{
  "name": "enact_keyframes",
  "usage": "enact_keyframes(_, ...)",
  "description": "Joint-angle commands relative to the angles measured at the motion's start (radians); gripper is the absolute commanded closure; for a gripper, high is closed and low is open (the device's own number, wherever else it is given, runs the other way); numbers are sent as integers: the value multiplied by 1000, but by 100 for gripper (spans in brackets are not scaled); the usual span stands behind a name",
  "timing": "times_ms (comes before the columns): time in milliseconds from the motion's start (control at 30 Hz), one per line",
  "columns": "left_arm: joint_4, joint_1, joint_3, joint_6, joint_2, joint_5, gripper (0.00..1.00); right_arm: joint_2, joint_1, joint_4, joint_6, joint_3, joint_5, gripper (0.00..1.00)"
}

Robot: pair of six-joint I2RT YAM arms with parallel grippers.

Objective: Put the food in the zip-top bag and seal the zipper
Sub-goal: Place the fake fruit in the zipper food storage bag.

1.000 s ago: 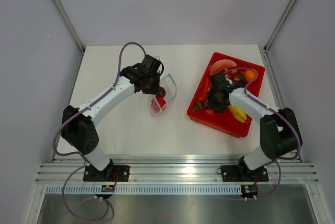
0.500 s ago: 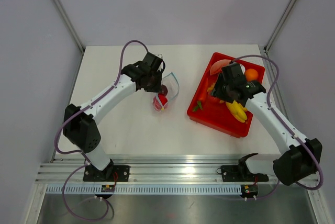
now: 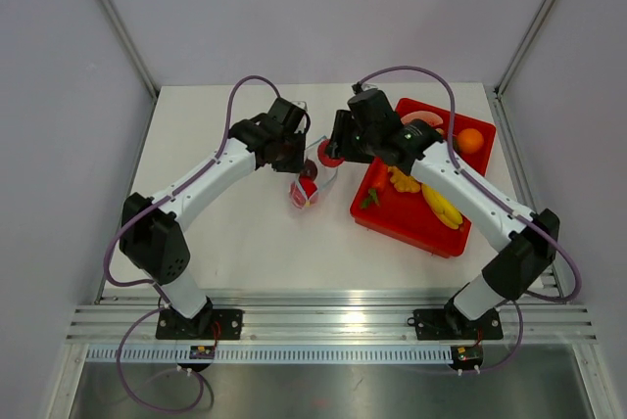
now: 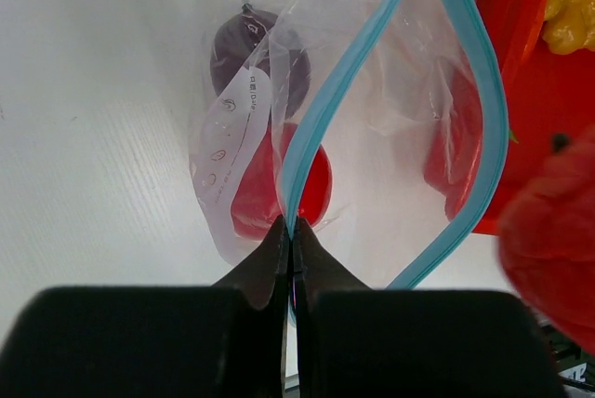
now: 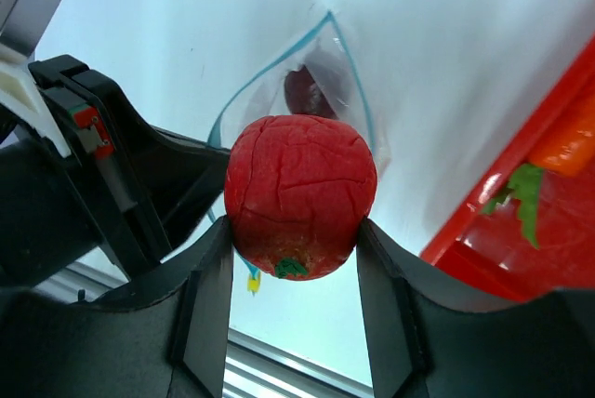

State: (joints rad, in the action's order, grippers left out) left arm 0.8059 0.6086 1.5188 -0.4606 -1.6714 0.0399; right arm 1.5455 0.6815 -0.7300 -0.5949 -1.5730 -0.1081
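Swung across from the red tray [image 3: 411, 223] since a second ago, the right claw [image 5: 296, 231] is now hanging at the centre of the top view. It is clamping a wrinkled red fruit [image 5: 299, 195] close by the zip-top bag [image 4: 390, 91]. Nearest in the left wrist view, the left claw [image 4: 291, 240] is pinching together on the blue zipper [image 4: 325, 110], and the mouth is gaping. Beyond it, inside the bag, a glossy red tomato [image 4: 270, 184] is lying on the table [image 3: 225, 233]. A dark purple fruit [image 4: 244, 45] is sitting just above it in the frame.

The zip-top bag [image 4: 390, 91], food [image 4: 244, 52] inside, lies just left of the tray [image 3: 407, 215]
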Motion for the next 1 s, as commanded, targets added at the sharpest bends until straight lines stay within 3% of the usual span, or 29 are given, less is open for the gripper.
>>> enact_keyframes(0,-51,3,40,13,1,-26,100,66,23,61,9,-73,60,78)
enact_keyframes(167,-56,2,37,11,16,-34,100,142,27,101,-8,-55,104,77)
enact_keyframes(233,-57,2,37,11,19,-34,100,159,27,100,-5,-53,140,64)
enact_keyframes(300,-60,-1,37,11,24,-61,100,172,29,64,6,-65,147,29)
enact_keyframes(400,-69,-6,30,2,25,-81,100,136,29,44,14,-58,114,11)
enact_keyframes(533,-88,-15,11,-16,33,-100,100,44,29,17,23,-30,16,14)
enact_keyframes(600,-97,-24,0,-36,39,-112,100,12,27,7,18,13,-19,21)
enact_keyframes(633,-103,-26,-5,-44,42,-115,100,-19,27,9,12,33,-30,29)
enact_keyframes(767,-99,-36,-20,-110,52,-75,100,-90,29,32,-29,149,11,40)
enact_keyframes(967,-148,-43,-101,-288,105,-44,100,-151,121,83,-16,278,41,37)
